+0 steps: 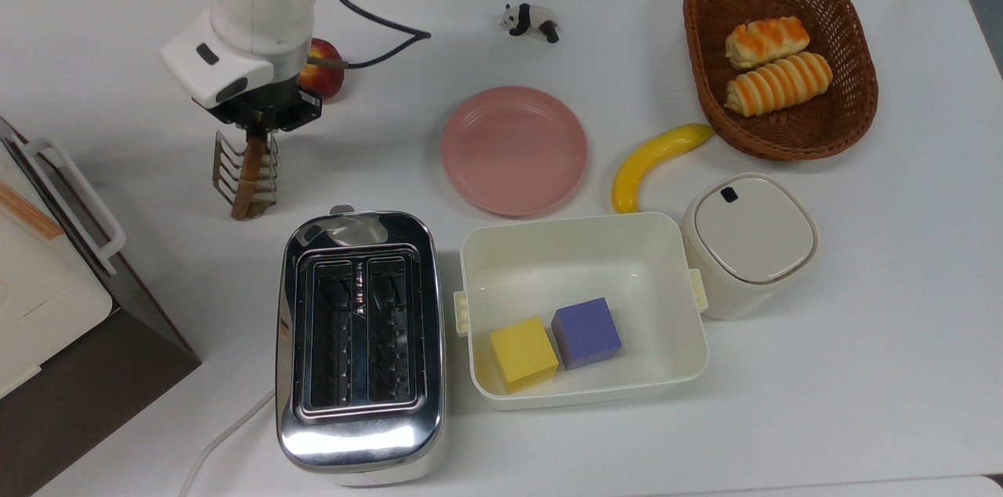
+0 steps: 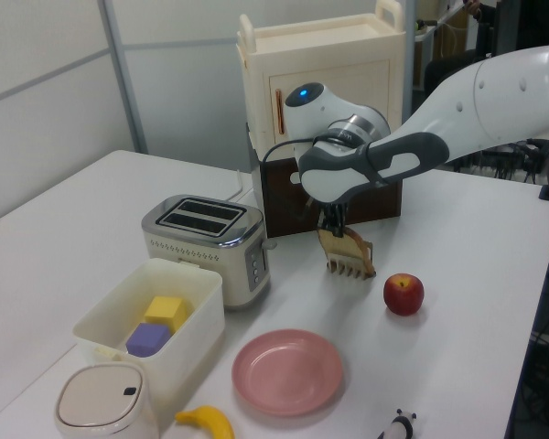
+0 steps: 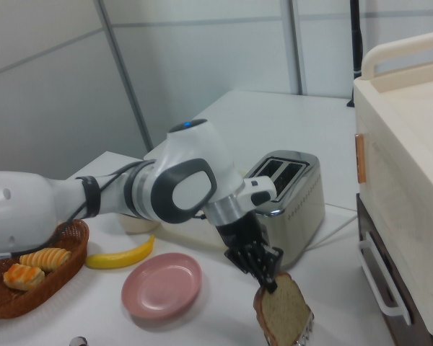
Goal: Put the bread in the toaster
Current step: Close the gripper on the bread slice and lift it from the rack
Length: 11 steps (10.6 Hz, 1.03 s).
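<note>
the gripper [image 1: 255, 138] clasps the bread [image 1: 252, 168] by its top edge, upright in its rack [image 1: 226, 168]; the toaster [image 1: 359, 340] lies just below in the top view.

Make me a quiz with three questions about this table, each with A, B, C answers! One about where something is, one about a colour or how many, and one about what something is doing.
1. Where are the two cubes?
A. On the pink plate
B. In the cream tub
C. In the basket

2. How many striped rolls lie in the basket?
A. Two
B. Four
C. None

3. What is the bread doing?
A. Sitting in the toaster
B. Lying flat on the plate
C. Standing on edge in a rack under the gripper

Answers:
1. B: the yellow cube and purple cube sit inside the cream tub.
2. A: two rolls lie in the basket.
3. C: the bread stands upright in the rack, with the gripper right at its top; the toaster has empty slots.
</note>
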Available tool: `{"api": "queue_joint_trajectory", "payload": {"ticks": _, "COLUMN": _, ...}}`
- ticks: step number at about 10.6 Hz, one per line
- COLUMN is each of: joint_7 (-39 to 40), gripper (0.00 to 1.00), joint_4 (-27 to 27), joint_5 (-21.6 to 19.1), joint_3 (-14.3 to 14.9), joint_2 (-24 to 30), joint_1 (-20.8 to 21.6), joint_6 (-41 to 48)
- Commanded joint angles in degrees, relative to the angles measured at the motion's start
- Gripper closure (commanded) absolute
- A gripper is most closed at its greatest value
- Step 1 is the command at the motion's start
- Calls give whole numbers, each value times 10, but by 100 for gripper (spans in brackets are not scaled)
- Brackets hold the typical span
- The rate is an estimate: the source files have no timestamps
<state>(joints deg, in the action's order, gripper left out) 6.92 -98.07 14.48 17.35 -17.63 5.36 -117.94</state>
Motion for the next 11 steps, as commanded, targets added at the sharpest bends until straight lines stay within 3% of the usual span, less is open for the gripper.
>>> {"api": "queue_joint_trajectory", "payload": {"ticks": 1, "joint_7": 8, "gripper": 100, "joint_4": 2, "joint_5": 8, "joint_3": 8, "joint_2": 54, "joint_1": 11, "joint_6": 13}}
{"api": "queue_joint_trajectory", "payload": {"ticks": 4, "joint_7": 13, "gripper": 100, "joint_4": 66, "joint_5": 17, "joint_3": 6, "joint_2": 66, "joint_1": 11, "joint_6": 13}}
{"api": "queue_joint_trajectory", "payload": {"ticks": 6, "joint_7": 8, "gripper": 100, "joint_4": 107, "joint_5": 0, "joint_3": 4, "joint_2": 65, "joint_1": 12, "joint_6": 8}}
{"api": "queue_joint_trajectory", "payload": {"ticks": 8, "joint_7": 6, "gripper": 100, "joint_4": 140, "joint_5": -77, "joint_3": 3, "joint_2": 64, "joint_1": 12, "joint_6": -18}}
{"api": "queue_joint_trajectory", "payload": {"ticks": 11, "joint_7": -9, "gripper": 100, "joint_4": 137, "joint_5": -209, "joint_3": 3, "joint_2": 52, "joint_1": 22, "joint_6": -193}}
